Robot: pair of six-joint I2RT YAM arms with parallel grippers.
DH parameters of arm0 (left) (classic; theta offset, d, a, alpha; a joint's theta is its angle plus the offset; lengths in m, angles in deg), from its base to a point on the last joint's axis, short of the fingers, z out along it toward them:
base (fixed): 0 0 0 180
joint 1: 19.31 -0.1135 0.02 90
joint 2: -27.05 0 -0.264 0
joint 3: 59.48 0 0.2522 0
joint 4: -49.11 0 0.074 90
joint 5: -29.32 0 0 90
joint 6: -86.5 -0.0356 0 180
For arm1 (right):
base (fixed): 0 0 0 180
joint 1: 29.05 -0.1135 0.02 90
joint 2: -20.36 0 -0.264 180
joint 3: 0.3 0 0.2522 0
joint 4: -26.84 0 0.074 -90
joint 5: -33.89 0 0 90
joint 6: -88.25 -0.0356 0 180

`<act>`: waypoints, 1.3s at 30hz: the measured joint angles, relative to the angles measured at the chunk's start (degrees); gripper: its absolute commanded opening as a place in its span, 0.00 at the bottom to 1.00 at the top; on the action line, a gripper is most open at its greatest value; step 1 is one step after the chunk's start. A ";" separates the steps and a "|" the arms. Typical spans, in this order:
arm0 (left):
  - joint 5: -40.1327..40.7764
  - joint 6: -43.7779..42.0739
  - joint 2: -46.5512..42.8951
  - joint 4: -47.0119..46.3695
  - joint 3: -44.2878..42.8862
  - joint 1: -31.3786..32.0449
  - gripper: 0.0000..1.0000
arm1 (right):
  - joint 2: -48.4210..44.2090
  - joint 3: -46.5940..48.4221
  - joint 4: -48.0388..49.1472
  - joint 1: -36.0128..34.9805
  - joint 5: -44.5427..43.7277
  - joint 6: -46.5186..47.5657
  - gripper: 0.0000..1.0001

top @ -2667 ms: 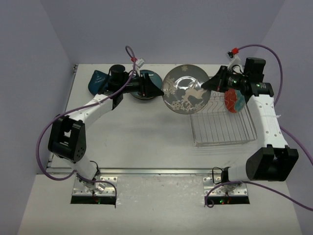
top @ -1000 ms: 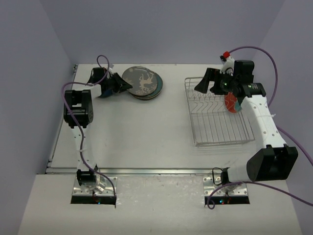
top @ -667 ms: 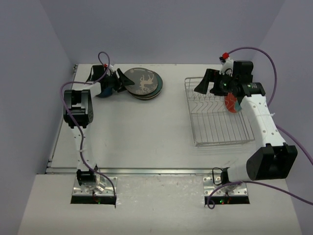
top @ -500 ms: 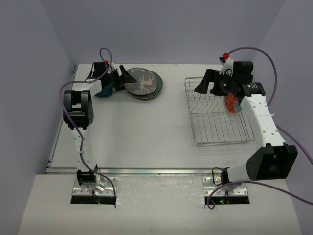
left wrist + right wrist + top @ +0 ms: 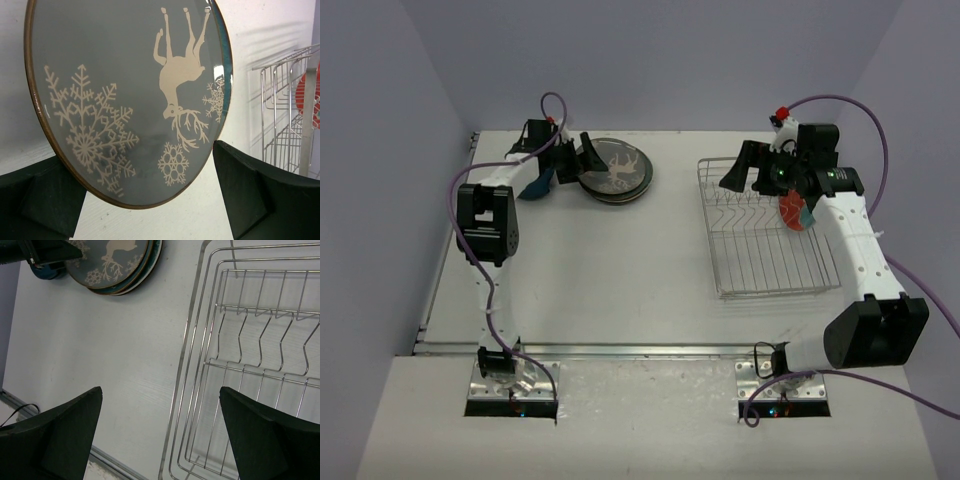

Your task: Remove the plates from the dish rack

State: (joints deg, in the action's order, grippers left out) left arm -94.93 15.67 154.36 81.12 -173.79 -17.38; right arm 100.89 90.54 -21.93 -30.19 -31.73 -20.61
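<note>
Plates left of rack, probably stacked

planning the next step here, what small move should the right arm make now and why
Probably swing the right gripper rightward along the dish rack to the red-rimmed plate, the only plate seen in it. The jaws are open over bare tines at the rack's far left corner, and the left gripper stands open at the stacked plates.

A stack of plates lies flat at the table's 11 o'clock. The top plate is grey-blue and gold-rimmed, with a pale deer and snowflakes. The silver wire dish rack sits at 2 o'clock, with one red-rimmed plate standing on edge at its 3 o'clock side.
</note>
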 measured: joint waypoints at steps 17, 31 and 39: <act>14.74 -7.69 -0.72 8.67 -3.90 4.92 1.00 | 0.11 0.00 -0.23 0.00 -0.39 0.71 0.99; 26.91 -12.66 -0.55 18.15 -9.12 6.77 1.00 | 0.11 0.00 -0.23 0.00 -1.30 0.97 0.99; 27.14 -14.18 -0.33 18.37 -9.39 7.05 1.00 | 0.11 0.00 -0.23 -0.01 -3.39 2.15 0.99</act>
State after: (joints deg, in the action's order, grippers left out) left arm -67.80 1.48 154.03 99.49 -183.18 -10.33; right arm 101.00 90.54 -22.17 -30.21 -35.12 -18.45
